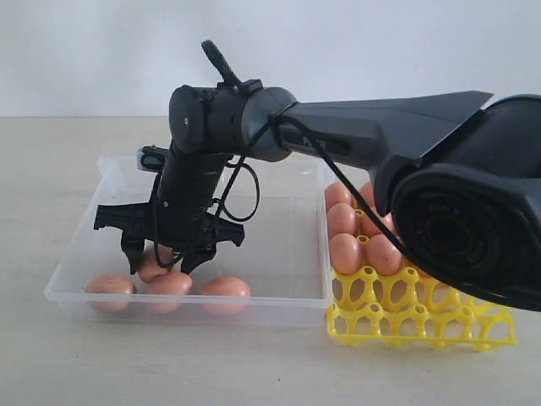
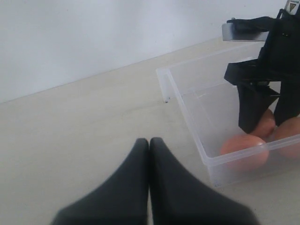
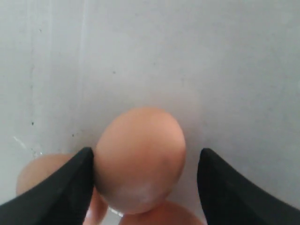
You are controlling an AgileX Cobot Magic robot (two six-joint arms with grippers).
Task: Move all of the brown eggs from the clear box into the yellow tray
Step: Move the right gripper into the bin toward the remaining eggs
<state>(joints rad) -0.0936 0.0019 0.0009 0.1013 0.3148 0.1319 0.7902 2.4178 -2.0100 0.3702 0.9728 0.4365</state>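
Lower left in the exterior view, three brown eggs (image 1: 224, 289) line the clear box's (image 1: 275, 245) near wall. Behind them the right gripper (image 1: 161, 260) stands part open astride a fourth egg (image 3: 140, 159), one finger touching it and the other clear. At the right, the yellow tray (image 1: 406, 317) holds eggs in its farther cups. The left gripper (image 2: 149, 140) is closed and empty, outside the box.

Inside clear box (image 1: 279, 254): far and right floor bare, reachable from above. Near-left corner crowded: brown eggs (image 1: 224, 290) clustered, right gripper (image 1: 162, 260) straddling one. Right arm (image 1: 380, 135) spans over box and yellow tray (image 1: 423, 326). Tray's front cups free, rear cups egg-filled.
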